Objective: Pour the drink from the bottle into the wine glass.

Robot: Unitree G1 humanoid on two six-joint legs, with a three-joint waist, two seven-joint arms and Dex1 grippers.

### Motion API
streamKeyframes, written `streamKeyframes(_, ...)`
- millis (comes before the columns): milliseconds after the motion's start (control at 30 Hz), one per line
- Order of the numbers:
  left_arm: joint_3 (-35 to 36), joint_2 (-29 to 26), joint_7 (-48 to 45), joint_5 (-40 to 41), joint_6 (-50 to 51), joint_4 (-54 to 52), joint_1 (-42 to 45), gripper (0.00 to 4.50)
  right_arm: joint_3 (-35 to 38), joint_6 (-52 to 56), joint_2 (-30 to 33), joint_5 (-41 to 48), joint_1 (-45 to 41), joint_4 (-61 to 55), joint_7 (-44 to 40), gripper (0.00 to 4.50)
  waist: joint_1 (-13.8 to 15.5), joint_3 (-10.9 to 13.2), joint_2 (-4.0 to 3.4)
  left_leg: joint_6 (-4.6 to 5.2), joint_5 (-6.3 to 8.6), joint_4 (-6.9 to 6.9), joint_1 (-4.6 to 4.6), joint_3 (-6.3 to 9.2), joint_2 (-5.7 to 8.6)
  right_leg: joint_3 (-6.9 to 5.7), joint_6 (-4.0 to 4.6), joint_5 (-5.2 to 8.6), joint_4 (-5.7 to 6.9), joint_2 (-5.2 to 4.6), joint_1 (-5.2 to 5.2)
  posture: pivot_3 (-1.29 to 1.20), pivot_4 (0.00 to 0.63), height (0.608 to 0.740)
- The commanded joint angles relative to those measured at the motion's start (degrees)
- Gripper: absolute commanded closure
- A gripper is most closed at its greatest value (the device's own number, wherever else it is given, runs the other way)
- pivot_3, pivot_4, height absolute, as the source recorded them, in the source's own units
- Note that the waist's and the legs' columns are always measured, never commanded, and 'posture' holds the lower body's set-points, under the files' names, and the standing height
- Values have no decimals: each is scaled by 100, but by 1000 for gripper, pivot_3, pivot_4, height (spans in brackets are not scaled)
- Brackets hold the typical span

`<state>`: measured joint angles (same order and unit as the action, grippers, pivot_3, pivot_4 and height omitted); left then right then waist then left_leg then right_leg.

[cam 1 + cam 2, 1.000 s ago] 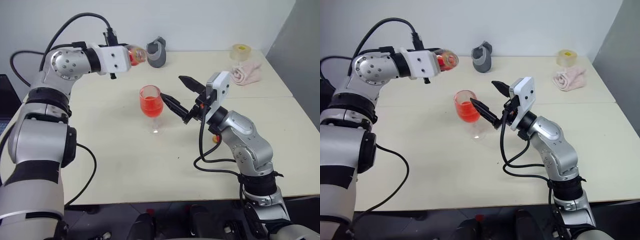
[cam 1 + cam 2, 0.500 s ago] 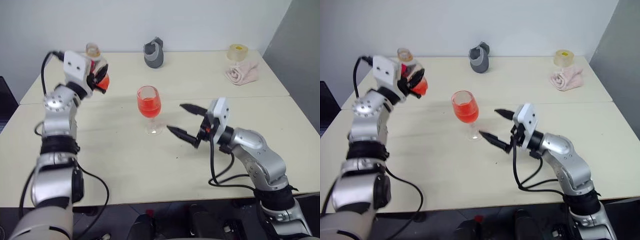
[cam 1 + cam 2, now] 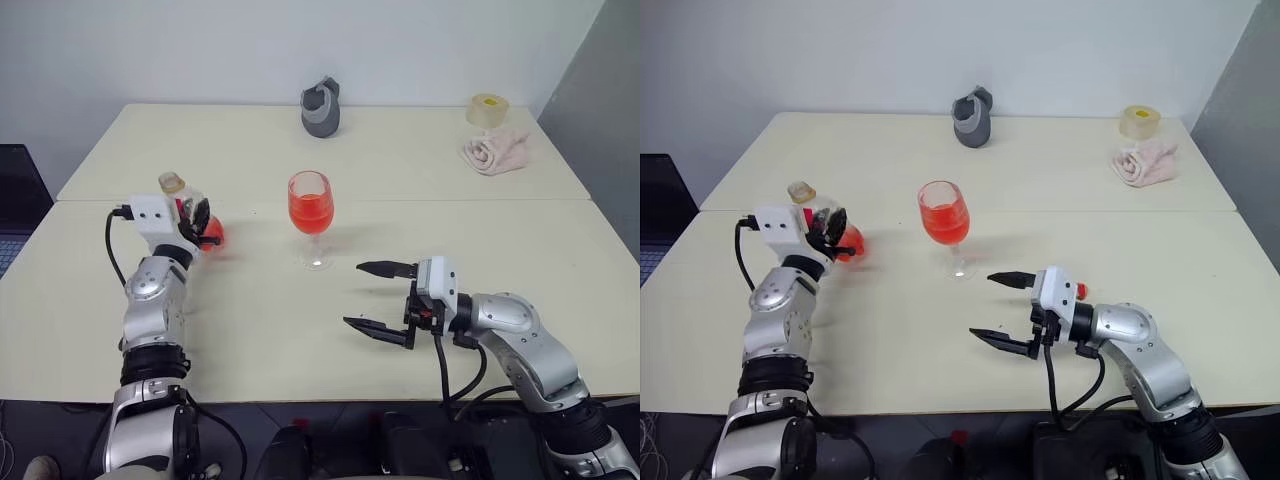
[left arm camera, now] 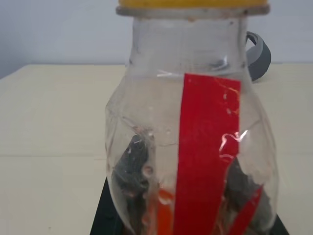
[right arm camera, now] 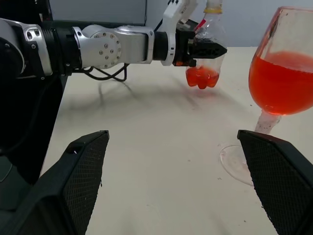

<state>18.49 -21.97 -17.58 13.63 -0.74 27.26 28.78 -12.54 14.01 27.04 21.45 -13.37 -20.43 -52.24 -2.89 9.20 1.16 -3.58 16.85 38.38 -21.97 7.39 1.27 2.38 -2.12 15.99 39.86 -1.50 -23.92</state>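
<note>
The wine glass [image 3: 310,200] stands upright at the table's middle, its bowl about half full of the red-orange drink [image 3: 943,223]. To its left, my left gripper [image 3: 196,221] is shut on the bottle [image 3: 190,212], which is upright and low over the table with a little drink in its bottom [image 5: 200,77]. I cannot tell if it touches the table. Close up, the bottle [image 4: 195,147] shows its red label and dark fingers behind the plastic. My right gripper [image 3: 353,294] is open and empty near the front edge, right of the glass's foot and apart from it.
At the back of the table stands a grey object [image 3: 320,108]. A yellowish tape roll [image 3: 486,108] and a pink cloth [image 3: 492,152] lie at the back right. A dark device [image 3: 15,200] sits off the table's left edge.
My left arm has swung the bottle from tipped near the glass down to the left and set it upright. My open right gripper drew back from the glass and sank toward the front edge.
</note>
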Motion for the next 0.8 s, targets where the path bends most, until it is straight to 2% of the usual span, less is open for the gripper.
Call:
streamKeyframes(33,116,-19,71,56,-289,4,62,2528,70,-79,-61,1,-135,-98,66,0,8,0,0,0,0,0,0,2,0,-2,0,0,0,0,0,0,150,740)
streamKeyframes(200,98,-63,67,67,-292,23,24,941,65,-83,-73,-34,-132,-125,122,0,9,0,0,0,0,0,4,2,0,-2,0,0,-3,0,7,0,150,740)
streamKeyframes(300,53,-63,45,101,-62,-422,-252,48,56,-105,-49,-48,-20,-195,156,0,3,-1,0,0,0,-1,5,2,0,-2,0,0,-3,0,8,0,150,740)
streamKeyframes(500,67,-22,239,279,930,-2288,-1348,48,233,40,74,-29,318,-514,365,0,5,-1,0,0,1,-7,9,4,-8,0,0,0,-6,-21,10,0,150,740)
streamKeyframes(700,108,200,863,614,2432,-4770,-2605,48,730,703,50,189,790,-1228,1177,0,82,-2,-1,19,11,-11,17,11,-32,-6,-1,0,-27,-29,33,0,150,740)
streamKeyframes(800,-10,306,1136,577,3050,-5737,-3176,48,1119,1358,-325,350,1176,-1578,2125,0,120,-3,-1,20,12,-17,30,10,-33,-9,-1,0,-40,-25,52,0,150,740)
